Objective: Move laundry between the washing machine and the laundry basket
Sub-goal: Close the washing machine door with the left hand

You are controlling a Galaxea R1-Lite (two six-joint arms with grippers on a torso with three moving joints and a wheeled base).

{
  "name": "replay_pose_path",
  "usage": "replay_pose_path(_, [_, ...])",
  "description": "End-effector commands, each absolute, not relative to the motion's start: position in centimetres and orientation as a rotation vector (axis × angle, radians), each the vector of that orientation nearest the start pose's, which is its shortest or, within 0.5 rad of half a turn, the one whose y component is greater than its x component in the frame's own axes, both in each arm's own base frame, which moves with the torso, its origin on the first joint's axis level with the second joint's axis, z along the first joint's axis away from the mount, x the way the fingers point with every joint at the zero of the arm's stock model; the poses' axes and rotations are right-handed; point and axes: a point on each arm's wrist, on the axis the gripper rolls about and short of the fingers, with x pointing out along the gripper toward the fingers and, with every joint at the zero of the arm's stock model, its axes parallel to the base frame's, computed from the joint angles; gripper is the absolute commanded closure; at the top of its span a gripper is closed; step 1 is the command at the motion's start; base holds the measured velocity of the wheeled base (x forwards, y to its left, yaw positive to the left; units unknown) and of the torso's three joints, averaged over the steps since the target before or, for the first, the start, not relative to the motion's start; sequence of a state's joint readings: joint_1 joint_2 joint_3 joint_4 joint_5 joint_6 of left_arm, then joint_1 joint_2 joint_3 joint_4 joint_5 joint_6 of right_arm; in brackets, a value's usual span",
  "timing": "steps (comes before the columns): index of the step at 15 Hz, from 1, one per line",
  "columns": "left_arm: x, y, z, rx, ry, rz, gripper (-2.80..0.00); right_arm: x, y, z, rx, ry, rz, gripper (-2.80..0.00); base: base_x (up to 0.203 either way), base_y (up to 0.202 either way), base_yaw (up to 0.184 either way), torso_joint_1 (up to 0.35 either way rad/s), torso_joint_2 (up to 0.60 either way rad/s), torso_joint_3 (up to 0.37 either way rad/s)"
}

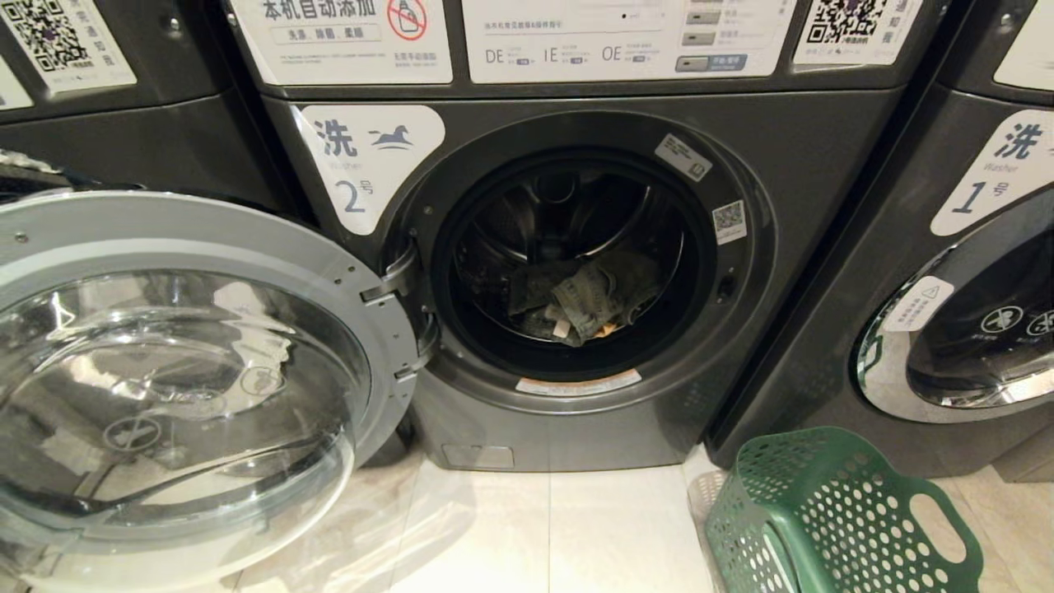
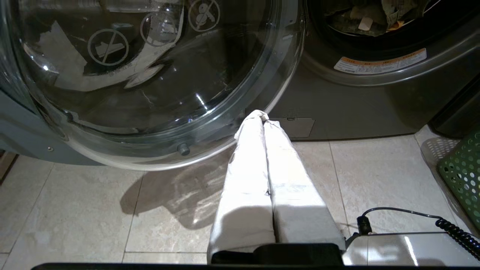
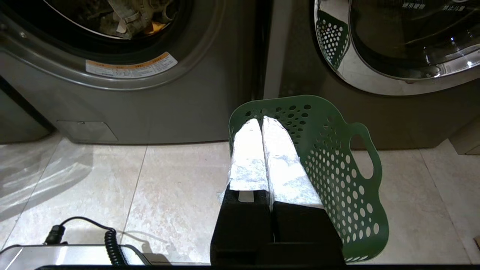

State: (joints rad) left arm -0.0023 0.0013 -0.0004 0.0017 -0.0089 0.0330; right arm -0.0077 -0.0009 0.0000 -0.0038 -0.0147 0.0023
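Left gripper [image 2: 262,117] fingers pressed together, empty, hanging low over the floor tiles [image 2: 93,210] just below the open door [image 2: 150,75]. Right gripper [image 3: 260,120] also pressed together, empty, poised over the laundry basket [image 3: 337,157]. Neither arm shows in the head view. Laundry [image 1: 585,301] lies heaped at the drum bottom inside the washing machine [image 1: 568,247], above and ahead of both grippers. The basket stands right of the machine's opening, so the right arm looks better placed for the drop, the left hemmed by the door.
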Motion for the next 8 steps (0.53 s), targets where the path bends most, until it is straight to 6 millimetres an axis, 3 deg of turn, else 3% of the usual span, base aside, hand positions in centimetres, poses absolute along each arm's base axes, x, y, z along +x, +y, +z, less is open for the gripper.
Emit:
replay_pose_path(1, [-2.27,-0.02,7.54,0.034,0.003,-0.011,0.0,-2.28,-0.02,7.6,0.003,-0.005,-0.023,0.0,0.0,0.0,0.0,0.004,0.0,0.199])
replay_pose_path(8, [-2.27,-0.02,7.52,0.037,0.004,-0.012,0.0,-2.27,-0.02,7.6,0.002,-0.004,-0.023,0.0,0.0,0.0,0.0,0.001,0.0,0.2])
